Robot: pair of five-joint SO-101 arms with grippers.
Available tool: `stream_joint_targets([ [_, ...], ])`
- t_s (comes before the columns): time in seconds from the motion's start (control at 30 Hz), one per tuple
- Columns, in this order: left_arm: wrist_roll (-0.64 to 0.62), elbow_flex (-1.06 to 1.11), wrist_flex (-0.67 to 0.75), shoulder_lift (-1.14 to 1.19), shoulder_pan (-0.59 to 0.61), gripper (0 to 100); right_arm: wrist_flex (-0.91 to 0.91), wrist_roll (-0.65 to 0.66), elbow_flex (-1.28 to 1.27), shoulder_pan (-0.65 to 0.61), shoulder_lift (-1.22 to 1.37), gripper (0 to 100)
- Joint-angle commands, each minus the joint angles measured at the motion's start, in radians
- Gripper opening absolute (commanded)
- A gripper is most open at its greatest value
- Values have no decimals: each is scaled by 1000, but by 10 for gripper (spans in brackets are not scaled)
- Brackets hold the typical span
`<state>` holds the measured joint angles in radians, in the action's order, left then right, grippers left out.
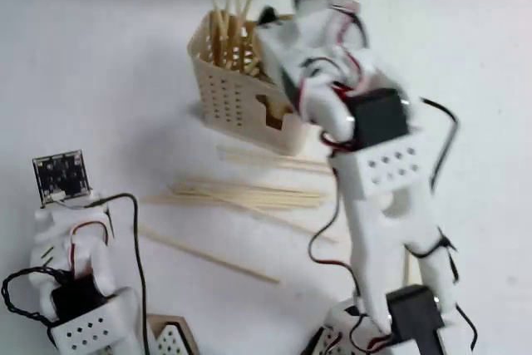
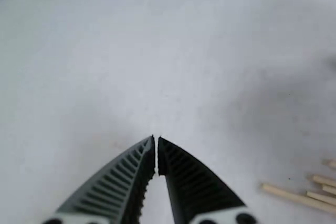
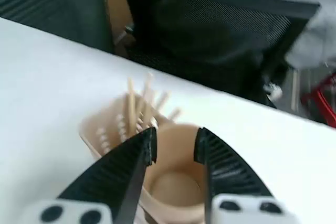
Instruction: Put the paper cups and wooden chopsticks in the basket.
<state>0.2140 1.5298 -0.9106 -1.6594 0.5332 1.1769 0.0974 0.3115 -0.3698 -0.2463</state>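
Note:
A cream perforated basket stands at the back of the table with several wooden chopsticks upright in it. More chopsticks lie loose on the table in front of it. My right arm stretches over the basket. In the right wrist view my right gripper is open, just above a beige paper cup that sits in the basket beside the chopsticks. My left gripper is shut and empty over bare table, with chopstick ends off to one side.
My left arm rests at the table's front left corner. A single chopstick lies diagonally near the front. A dark chair stands beyond the table's far edge.

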Motion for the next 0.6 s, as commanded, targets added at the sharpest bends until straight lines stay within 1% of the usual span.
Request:
stream_joint_targets([
  [0.0,11,-6,6,-12,10,35,117,-12,26,68,-82,132],
  [0.17,11,-6,6,-12,10,35,278,-11,26,154,-124,131],
  [0.4,12,-3,6,-12,10,35,535,-6,17,332,-124,132],
  [0.57,14,-3,6,-12,10,35,533,-5,-241,452,-110,133],
])
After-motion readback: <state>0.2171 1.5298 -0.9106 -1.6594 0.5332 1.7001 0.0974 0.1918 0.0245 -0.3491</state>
